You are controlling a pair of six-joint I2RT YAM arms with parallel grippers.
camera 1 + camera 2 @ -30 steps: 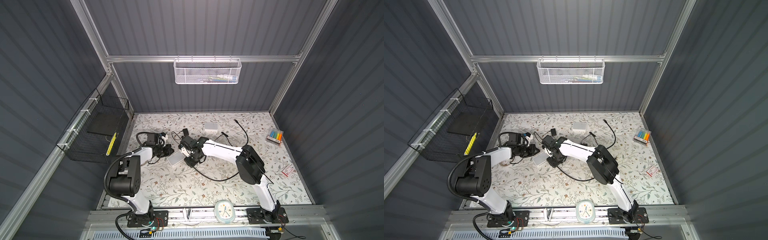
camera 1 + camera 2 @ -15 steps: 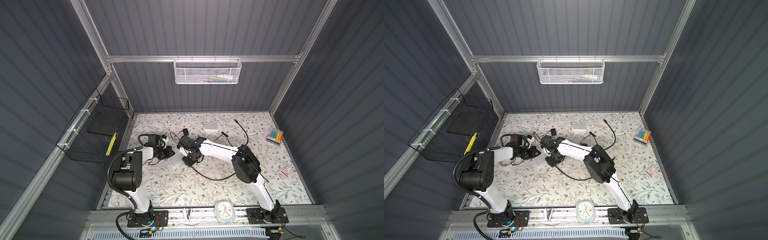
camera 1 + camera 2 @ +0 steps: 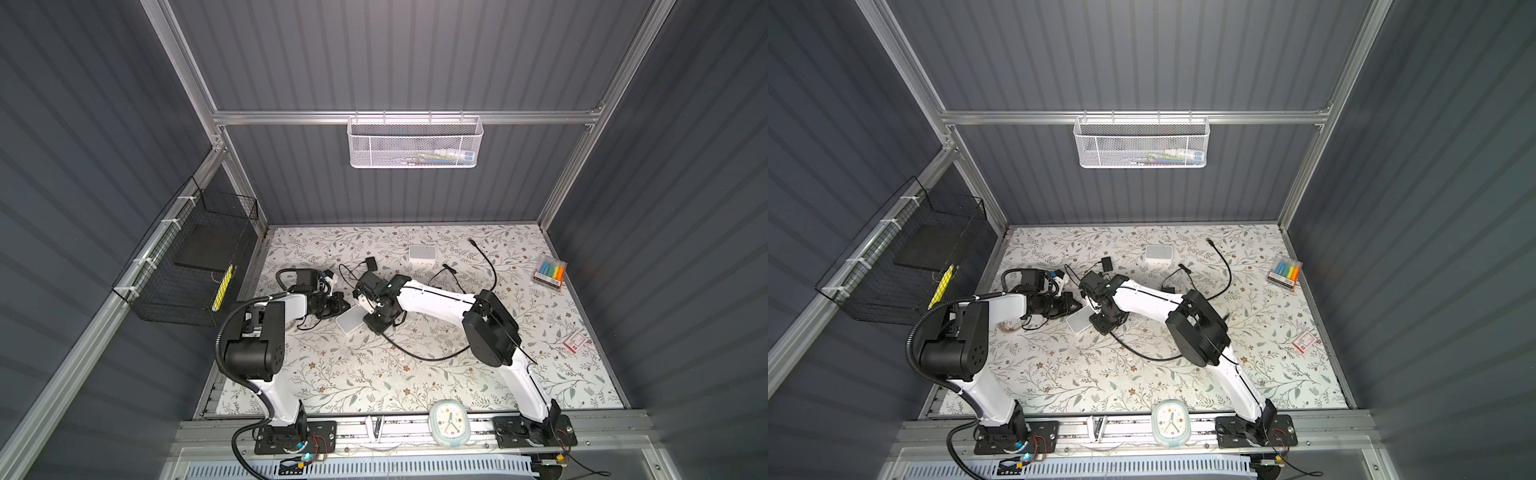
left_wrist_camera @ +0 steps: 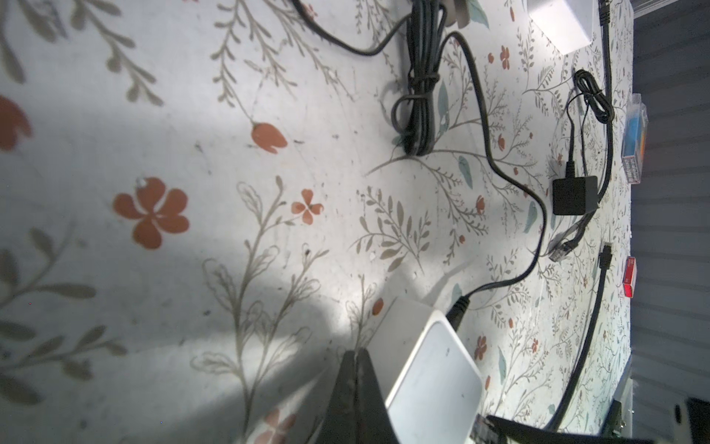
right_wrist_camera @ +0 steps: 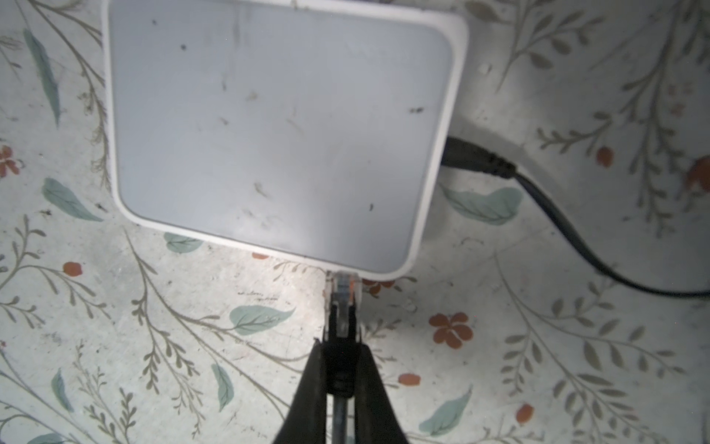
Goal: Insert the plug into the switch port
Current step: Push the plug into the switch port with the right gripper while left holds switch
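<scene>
The switch [image 5: 276, 134] is a flat white square box on the floral mat, seen in both top views [image 3: 348, 322] [image 3: 1079, 321]. My right gripper [image 5: 340, 353] is shut on the plug [image 5: 342, 300], a clear connector with a black boot. The plug's tip meets the switch's near edge close to a corner. My left gripper [image 4: 355, 357] is shut with nothing in it, and its tip rests beside the switch [image 4: 434, 380] on the opposite side. A black power cable [image 5: 476, 161] sits in another side of the switch.
A second white box [image 3: 422, 252] and a black adapter [image 3: 370, 263] lie behind, among loose black cables [image 3: 486, 266]. A marker pack [image 3: 549, 273] and a red card [image 3: 575, 341] are at the right, and a clock [image 3: 449, 424] is at the front rail. A black wire basket [image 3: 195, 266] hangs on the left wall.
The right arm has edged left with the plug toward the switch. The left gripper has barely moved.
</scene>
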